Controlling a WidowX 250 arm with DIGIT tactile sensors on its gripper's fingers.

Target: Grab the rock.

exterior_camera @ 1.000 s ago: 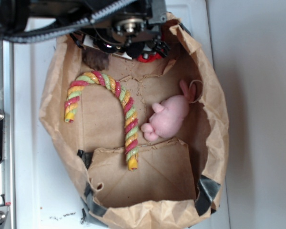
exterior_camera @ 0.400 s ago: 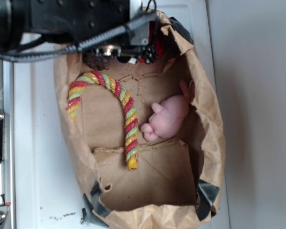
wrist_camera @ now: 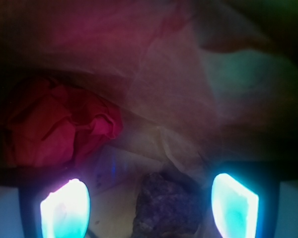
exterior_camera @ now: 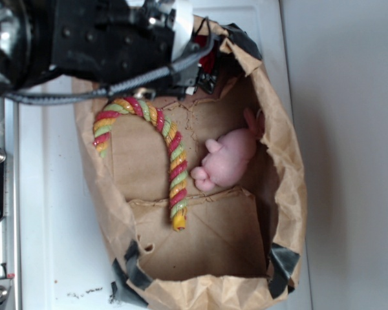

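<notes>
Rock [wrist_camera: 165, 206] between spread pincer [wrist_camera: 150, 206] fingers [wrist_camera: 65, 208], untouched, red wad [wrist_camera: 54, 126] beside it

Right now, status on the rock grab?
Gripper open, fingers either side of the rock, not closed yet. Red wad sits off to one side, outside the jaws. Nothing between fingers and rock.

End effector [wrist_camera: 149, 206] spread wide — fingers [wrist_camera: 65, 208] apart (arm reaching downward).
</notes>
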